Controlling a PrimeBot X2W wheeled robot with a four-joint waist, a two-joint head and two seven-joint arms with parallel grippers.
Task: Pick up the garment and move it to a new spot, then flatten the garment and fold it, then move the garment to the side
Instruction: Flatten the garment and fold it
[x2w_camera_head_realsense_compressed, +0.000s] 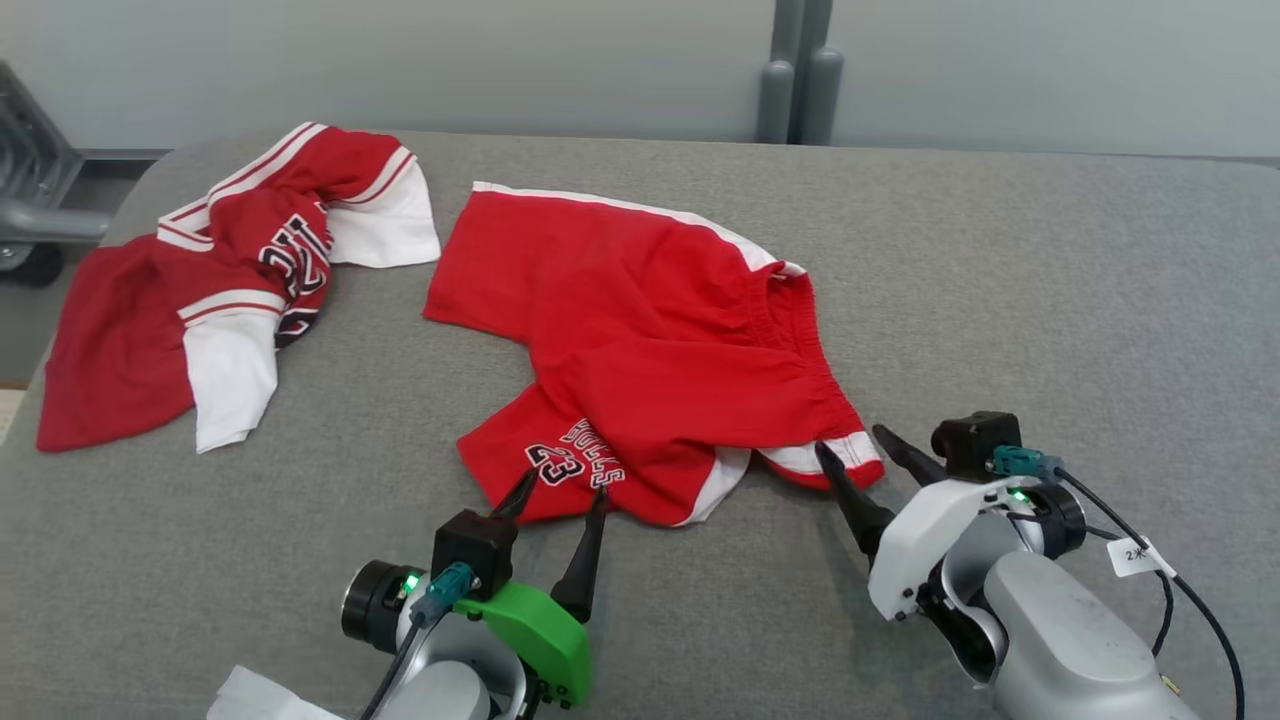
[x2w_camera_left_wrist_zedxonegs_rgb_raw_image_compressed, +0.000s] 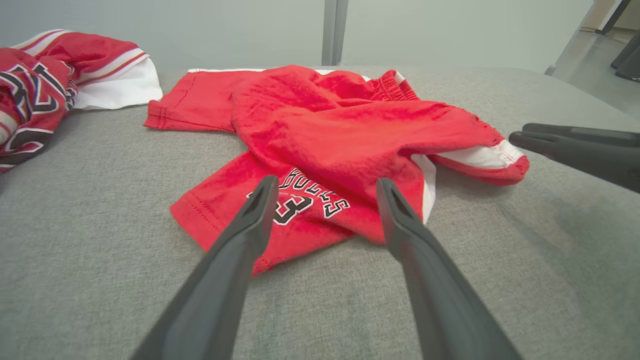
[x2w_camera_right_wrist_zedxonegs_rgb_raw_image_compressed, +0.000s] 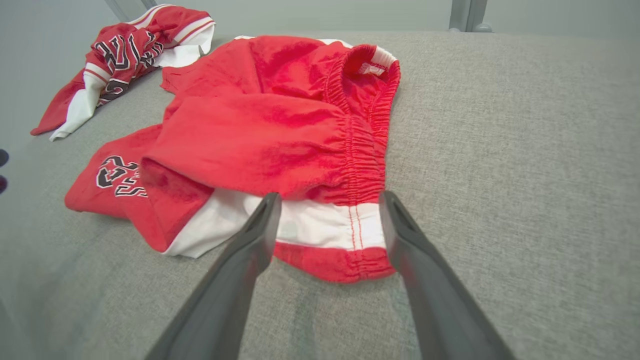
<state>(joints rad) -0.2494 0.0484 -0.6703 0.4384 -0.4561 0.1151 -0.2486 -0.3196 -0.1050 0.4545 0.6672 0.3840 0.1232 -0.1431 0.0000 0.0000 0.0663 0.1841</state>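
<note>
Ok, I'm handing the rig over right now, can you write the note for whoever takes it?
Left end effector: open, fingers at the printed leg hem of the red shorts, nothing held.
Right end effector: open, at the white-striped waistband end, nothing held.
Shorts: rumpled in the middle of the grey table, partly folded over themselves. Red jersey bunched at far left.
Done: nothing evident yet.
Left: grasp, move, flatten, fold, set aside.

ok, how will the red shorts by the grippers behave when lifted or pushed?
The red shorts lie rumpled and folded over themselves, so probably floppy, sagging from any grip point. Thin cloth, likely light. Pushed on the gray fabric surface, they would likely wrinkle rather than slide.
</note>
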